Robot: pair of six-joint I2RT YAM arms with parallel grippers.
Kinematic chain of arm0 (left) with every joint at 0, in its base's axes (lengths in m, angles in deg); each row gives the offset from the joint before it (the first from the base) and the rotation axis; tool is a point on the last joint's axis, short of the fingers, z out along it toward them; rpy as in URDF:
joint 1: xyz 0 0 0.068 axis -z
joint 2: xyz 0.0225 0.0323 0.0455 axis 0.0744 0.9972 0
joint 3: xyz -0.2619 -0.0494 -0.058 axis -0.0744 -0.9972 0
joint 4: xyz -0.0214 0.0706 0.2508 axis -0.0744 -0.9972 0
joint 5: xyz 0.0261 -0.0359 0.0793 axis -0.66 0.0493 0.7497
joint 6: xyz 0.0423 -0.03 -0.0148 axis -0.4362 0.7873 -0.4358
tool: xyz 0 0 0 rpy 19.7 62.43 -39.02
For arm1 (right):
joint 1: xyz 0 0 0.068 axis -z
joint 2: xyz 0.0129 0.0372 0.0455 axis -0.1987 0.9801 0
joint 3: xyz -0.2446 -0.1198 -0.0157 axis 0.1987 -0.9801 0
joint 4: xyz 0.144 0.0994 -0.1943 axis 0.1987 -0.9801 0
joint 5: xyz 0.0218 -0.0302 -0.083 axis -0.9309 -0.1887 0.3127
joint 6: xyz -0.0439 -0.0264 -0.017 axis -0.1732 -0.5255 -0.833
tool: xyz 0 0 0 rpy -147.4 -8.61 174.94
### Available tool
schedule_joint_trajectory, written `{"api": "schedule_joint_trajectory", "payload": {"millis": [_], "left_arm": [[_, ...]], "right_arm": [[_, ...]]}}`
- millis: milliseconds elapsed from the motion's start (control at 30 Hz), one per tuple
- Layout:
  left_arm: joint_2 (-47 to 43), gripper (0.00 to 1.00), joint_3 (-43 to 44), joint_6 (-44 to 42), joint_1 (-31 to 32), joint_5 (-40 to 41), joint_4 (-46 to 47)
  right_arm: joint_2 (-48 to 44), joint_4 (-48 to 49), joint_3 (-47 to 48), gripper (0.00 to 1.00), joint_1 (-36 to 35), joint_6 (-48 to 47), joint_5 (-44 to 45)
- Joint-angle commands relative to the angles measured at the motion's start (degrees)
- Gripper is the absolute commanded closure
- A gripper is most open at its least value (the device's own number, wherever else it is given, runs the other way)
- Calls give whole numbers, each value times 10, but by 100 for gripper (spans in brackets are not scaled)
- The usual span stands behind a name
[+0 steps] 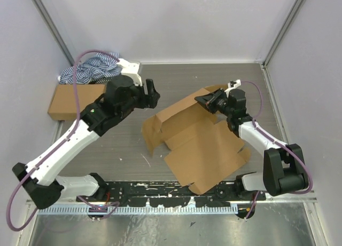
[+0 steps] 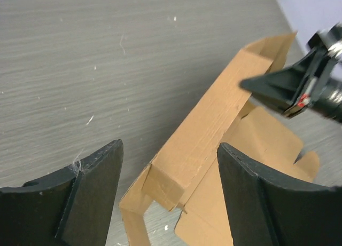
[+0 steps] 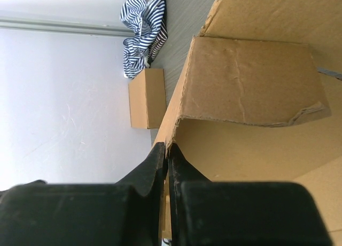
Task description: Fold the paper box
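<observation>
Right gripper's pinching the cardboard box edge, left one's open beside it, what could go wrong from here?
The right gripper pinches only a thin edge of the paper box, so it may slip or tear the cardboard. The open left gripper is near the raised wall; it might shove the box instead of folding it.

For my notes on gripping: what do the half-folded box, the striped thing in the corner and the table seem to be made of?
The box: plain brown cardboard, matte, likely corrugated; creases and rough edges show. The striped thing: soft cloth, crumpled in folds; fibre unclear. The table: grey wood-grain surface, perhaps laminate.
</observation>
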Motion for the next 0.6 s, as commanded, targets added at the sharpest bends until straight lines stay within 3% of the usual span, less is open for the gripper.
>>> {"api": "schedule_joint_trajectory", "payload": {"millis": [0,267,433,567], "left_arm": [[41,22,2,-49,-1,-40,1],[152,21,124,-128,-1,-60,-30],[237,19,242,-191,-1,-109,-107],[264,20,254,-216,15,-99,-132]], "right_arm": [[-6,55,24,92,0,-16,2],[2,77,42,92,3,-13,31],[42,136,45,92,19,20,24],[86,204,35,91,32,66,-4]]}}
